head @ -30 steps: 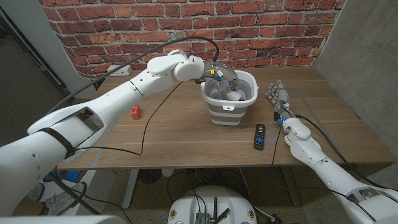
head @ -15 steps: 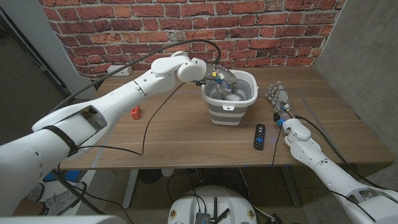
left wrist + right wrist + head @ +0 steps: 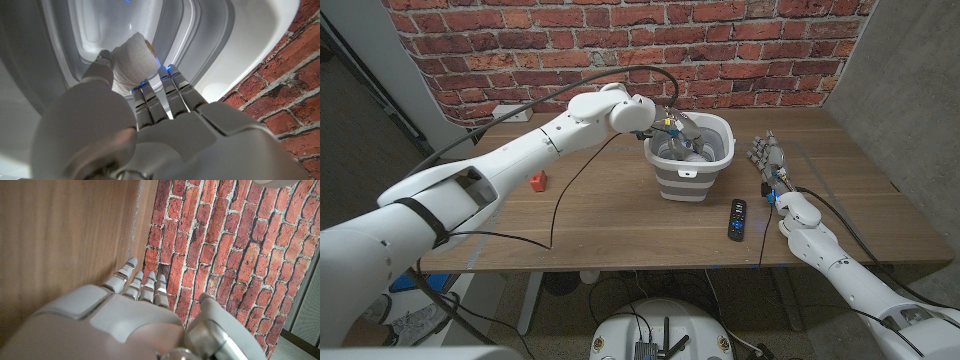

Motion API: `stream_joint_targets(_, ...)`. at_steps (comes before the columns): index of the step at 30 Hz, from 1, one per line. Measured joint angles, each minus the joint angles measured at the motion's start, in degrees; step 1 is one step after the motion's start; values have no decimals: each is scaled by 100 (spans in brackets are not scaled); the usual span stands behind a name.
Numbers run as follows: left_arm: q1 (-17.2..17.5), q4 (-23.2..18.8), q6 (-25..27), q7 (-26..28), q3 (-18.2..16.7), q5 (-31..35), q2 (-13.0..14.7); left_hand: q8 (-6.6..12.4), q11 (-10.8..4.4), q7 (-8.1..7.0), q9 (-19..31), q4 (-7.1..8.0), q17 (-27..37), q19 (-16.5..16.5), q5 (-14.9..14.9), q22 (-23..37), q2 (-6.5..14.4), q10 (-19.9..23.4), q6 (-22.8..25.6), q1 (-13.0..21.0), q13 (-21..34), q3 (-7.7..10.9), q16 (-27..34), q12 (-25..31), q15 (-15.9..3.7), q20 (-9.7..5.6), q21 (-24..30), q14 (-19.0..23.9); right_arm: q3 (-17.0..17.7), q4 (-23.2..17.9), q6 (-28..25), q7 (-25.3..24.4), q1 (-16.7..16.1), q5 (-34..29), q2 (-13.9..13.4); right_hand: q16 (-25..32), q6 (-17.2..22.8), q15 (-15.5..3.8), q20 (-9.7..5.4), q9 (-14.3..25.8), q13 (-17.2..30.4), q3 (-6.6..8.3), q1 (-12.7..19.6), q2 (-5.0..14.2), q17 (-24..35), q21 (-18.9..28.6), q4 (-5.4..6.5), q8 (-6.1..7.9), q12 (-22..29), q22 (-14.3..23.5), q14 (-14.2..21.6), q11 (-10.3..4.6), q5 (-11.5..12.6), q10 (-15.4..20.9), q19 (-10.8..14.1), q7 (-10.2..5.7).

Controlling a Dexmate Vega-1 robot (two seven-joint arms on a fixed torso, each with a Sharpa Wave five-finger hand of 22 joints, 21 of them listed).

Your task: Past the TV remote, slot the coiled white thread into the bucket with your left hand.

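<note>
My left hand (image 3: 672,127) reaches over the rim of the bucket (image 3: 718,128), which stands on the wooden surface (image 3: 600,215) beyond the TV remote (image 3: 736,219). In the left wrist view the coiled white thread (image 3: 131,61) sits between my thumb and fingers (image 3: 172,82), pinched, with the bucket's pale inner wall (image 3: 100,25) directly beyond it; the thread is thus inside the bucket's mouth but, as far as I can judge, not yet resting on the floor.

Step in hand, as I judge it: the release. To do it well I keep the thread well inside the rim, lower until it is near the bottom, and spread thumb and fingers apart without any sideways flick, so the spool drops straight and does not roll up the sloped wall. I then lift straight up, keeping my fingers off the rim so the light bucket does not tip or slide.

Pose: my left arm (image 3: 510,160) extends across the surface, wrist bent down into the bucket. My right hand (image 3: 767,156) waits to the right of the bucket, fingers straight and near together, holding nothing. A small red object (image 3: 537,181) stands well apart on the left.
</note>
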Motion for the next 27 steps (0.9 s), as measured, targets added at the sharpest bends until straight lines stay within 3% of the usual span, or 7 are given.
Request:
stream_joint_targets(7,-62,40,-4,-155,59,-27,-37,-251,79,109,-6,-2,21,-141,-26,0,-85,-362,-367,-113,-57,-79,-85,-149,1,3,-47,-205,2,4,3,20,0,6,-2,0,0,0,0,0,0,0,0,0,0,0,0,0,0,0,0,0,0,0,0,0)
stream_joint_targets(12,-107,55,0,-239,103,-38,-61,-447,217,135,-33,15,-17,-175,-26,-17,-169,-622,-668,-196,-120,-126,-186,-220,1,30,-69,-329,6,18,17,44,0,15,-4,0,0,0,0,0,0,0,0,0,0,0,0,0,0,0,0,0,0,0,0,0)
stream_joint_targets(27,-144,32,32,-443,119,-110,-65,-738,481,312,-33,30,-186,-401,-114,-53,-328,-1257,-905,-446,-340,-221,-359,-286,10,28,-157,-790,14,32,34,64,-2,22,-9,0,0,0,0,0,0,0,0,0,0,0,0,0,0,0,0,0,0,0,0,0)
